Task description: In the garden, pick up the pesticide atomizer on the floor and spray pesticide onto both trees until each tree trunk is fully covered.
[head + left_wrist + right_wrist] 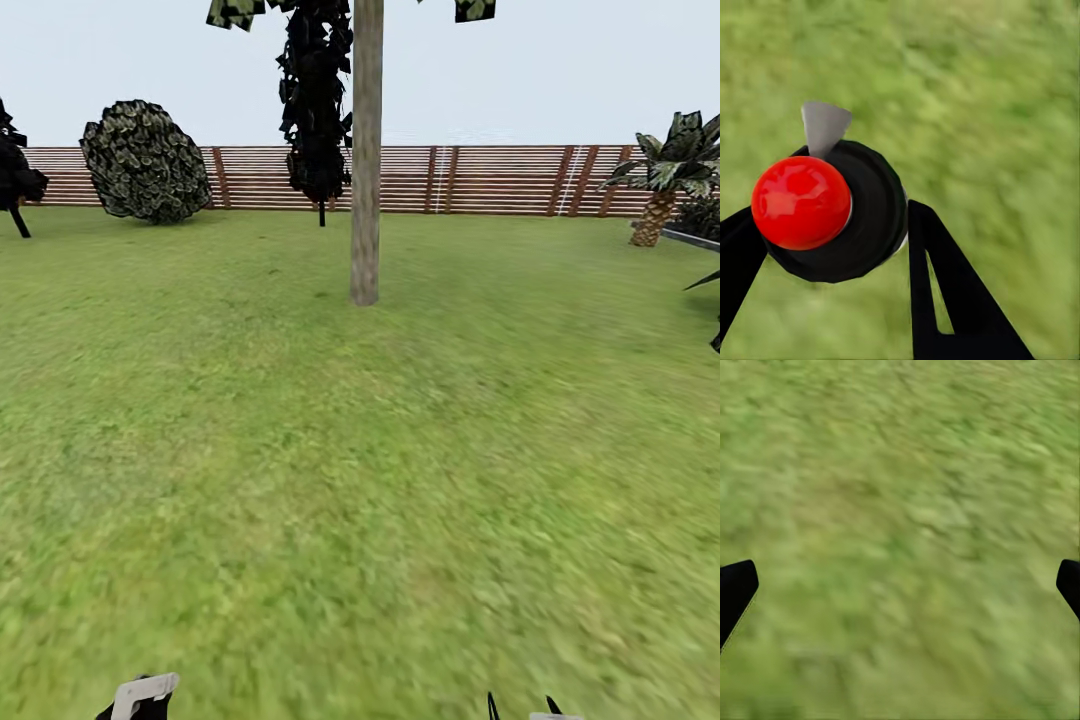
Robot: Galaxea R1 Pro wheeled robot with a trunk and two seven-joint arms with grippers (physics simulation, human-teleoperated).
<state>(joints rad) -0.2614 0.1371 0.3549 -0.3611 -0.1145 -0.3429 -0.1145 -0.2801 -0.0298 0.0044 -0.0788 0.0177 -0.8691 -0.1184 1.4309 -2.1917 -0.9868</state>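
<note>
The pesticide atomizer [862, 217] is seen from above in the left wrist view: a round black body with a red ball cap [801, 201] and a thin grey spray head [823, 127]. My left gripper [832, 232] is shut on it, one black finger on each side, above the grass floor [1005, 112]. My left gripper [140, 700] sits at the bottom edge of the head view. A tree with a straight pale tree trunk [365, 180] stands ahead, mid-lawn. My right gripper [900, 585] is open over bare grass, its fingertips wide apart.
A brown slat fence [480, 180] closes the far side of the garden. In front of it stand a round bush [145, 160], a dark conifer [317, 100] just left of the trunk, and a short palm [665, 180] at the right. Open lawn [360, 480] lies between me and the trunk.
</note>
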